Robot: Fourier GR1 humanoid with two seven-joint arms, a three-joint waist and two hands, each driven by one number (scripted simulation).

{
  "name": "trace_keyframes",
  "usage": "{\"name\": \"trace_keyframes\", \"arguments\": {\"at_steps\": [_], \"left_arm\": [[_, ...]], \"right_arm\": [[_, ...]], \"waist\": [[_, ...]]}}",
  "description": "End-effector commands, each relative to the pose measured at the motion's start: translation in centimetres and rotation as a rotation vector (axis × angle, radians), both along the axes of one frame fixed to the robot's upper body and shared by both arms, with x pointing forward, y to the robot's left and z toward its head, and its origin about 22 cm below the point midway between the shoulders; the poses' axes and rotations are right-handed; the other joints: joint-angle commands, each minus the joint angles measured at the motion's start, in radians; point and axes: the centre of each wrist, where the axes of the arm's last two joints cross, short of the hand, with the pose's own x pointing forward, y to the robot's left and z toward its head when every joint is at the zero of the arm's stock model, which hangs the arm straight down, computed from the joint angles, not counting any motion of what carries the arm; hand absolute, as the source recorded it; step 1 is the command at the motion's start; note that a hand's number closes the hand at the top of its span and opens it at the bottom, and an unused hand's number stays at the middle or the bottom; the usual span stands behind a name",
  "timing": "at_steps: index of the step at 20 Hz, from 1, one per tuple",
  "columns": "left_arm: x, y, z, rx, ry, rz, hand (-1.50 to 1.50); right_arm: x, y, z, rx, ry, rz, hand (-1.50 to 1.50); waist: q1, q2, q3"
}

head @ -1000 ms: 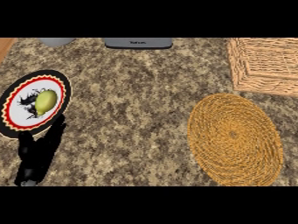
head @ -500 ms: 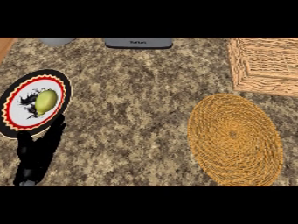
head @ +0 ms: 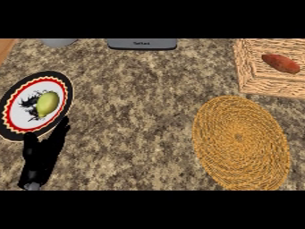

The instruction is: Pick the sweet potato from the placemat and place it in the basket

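One sweet potato (head: 281, 63), already lying inside the basket (head: 247, 76) at upper right, reddish-orange against the pale weave. Nothing left on the placemat (head: 240, 142), bare from rim to rim. Task looking as good as done, judged from where things lie.

Only one hand in full view: left hand (head: 44, 152) at lower left, black, resting on the tabletop (head: 141, 107), fingers (head: 61, 130) straight and pointing up toward the plate (head: 9, 120), clamped on nothing. Right hand just showing as a black bit at the upper right edge, by the basket.

Best handling for what remains: little more than staying clear. No reaching back over the basket, no nudging its wall, no brushing the plate just beside those fingers.

Now the surfaces. Basket: boxy, straw-coloured wicker, upright walls, coarse weave, good at stopping a roll. Sweet potato: smooth-skinned, elongated, tapered at both ends, lying slantwise. Placemat: flat oval of tightly coiled golden fibre, ridged in rings. Plate: round, black rim, red-and-yellow zigzag border, white middle, carrying a yellow-green fruit (head: 46, 103), possibly a mango. Tabletop: speckled brown-and-grey stone, hard and slick by the look of it.
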Motion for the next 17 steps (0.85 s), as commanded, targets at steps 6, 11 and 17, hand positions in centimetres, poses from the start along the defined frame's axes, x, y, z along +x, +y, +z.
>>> {"name": "trace_keyframes", "arguments": {"at_steps": [6, 11, 17], "left_arm": [[-1.5, -0.2, -2.9, -0.003, 0.126, 0.039, 0.0], [-2.2, 0.4, -2.7, -0.014, 0.144, 0.041, 0.0], [-2.3, 0.4, -1.9, -0.004, 0.121, 0.048, 0.0]], "right_arm": [[-2.2, -4.6, 1.4, 0.06, -0.134, -0.044, -1.5], [-2.6, -5.5, 3.6, 0.182, -0.191, -0.111, -1.5], [-8.6, -12.3, 3.4, 0.176, -0.181, -0.197, -1.5]], "waist": [[-0.01, 0.007, -0.012], [-0.01, 0.004, -0.013], [-0.017, 0.005, -0.011]]}}
